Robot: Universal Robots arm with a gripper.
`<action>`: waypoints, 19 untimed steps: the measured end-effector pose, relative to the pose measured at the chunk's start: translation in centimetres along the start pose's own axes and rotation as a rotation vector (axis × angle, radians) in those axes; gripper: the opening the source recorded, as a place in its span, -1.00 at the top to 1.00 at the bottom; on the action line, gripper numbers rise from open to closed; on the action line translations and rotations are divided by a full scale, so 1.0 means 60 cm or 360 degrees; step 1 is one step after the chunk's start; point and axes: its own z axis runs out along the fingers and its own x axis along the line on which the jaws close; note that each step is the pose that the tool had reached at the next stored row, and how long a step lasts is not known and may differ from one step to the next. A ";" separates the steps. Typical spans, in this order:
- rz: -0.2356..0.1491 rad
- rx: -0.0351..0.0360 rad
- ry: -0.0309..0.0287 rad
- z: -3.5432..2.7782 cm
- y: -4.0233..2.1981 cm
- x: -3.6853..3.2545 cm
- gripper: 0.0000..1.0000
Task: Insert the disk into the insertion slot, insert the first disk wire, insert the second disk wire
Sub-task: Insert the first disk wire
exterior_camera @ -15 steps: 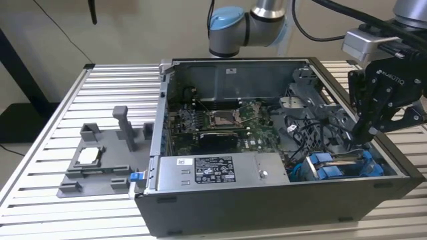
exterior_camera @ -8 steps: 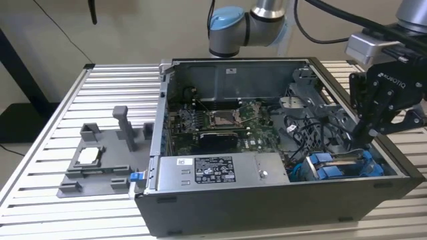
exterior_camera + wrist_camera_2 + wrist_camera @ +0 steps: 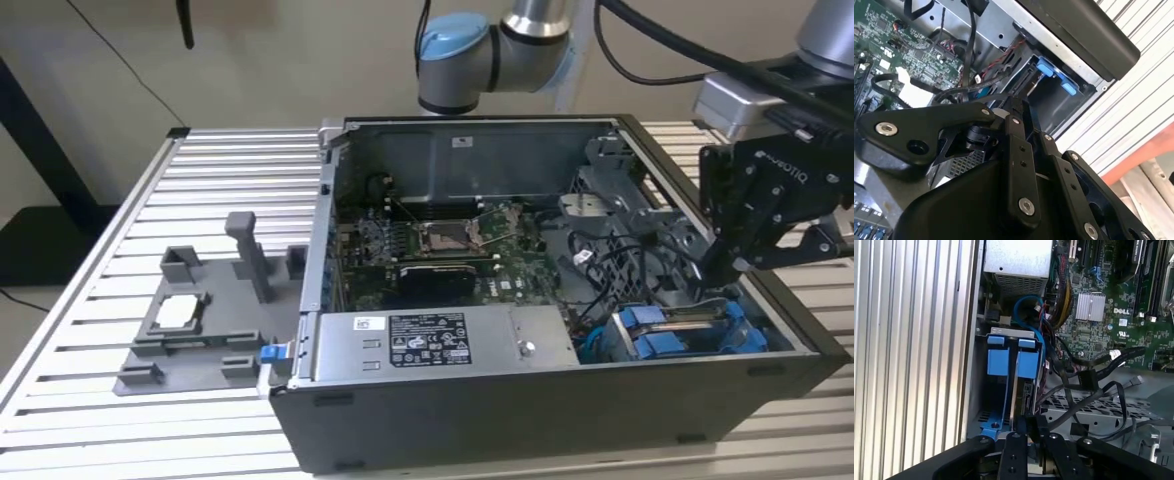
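**Speaker 1:** What is shown of the disk and its place?

**Speaker 2:** An open computer case [image 3: 534, 425] is shown lying on a slatted metal surface [image 3: 240, 160]. In the first wrist view the disk [image 3: 1026, 365], known by its bright blue frame, is seen set on edge inside the insertion slot [image 3: 1013, 332]. Its blue end tabs sit just by the slot's metal rim. In the exterior view the slot is placed at the case corner on the exterior view's right. A grey fixture tray [image 3: 187, 352] is seen well apart from it, outside the case on the exterior view's left. The first step is therefore judged done.

**Speaker 1:** And the two wires?

**Speaker 2:** Several black wires [image 3: 1089, 397] are seen lying loose across the case floor beside the slot, and at least one has its end free. The pincer [image 3: 1029, 424] is held just beside the disk's near end, with its fingers drawn together. It cannot be made out whether a connector is pinched between them or one is already seated in the disk, because that end is covered by the pincer. The wire steps are judged to be in hand, and neither is shown as finished.
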 end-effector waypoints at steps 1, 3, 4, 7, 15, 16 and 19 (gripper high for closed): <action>0.0000 0.0000 -0.00025 0.002 -0.002 0.001 0.62; 0.0002 -0.0001 -0.00067 0.006 -0.004 0.001 0.62; 0.0005 -0.0001 -0.00089 0.008 -0.004 0.002 0.62; 0.0019 -0.0001 -0.00151 0.015 -0.005 0.002 0.62; 0.0049 -0.0006 -0.00180 0.033 -0.006 0.004 0.62; 0.0054 -0.0006 -0.00181 0.035 -0.007 0.004 0.62; 0.0061 -0.0006 -0.00211 0.041 -0.009 0.005 0.62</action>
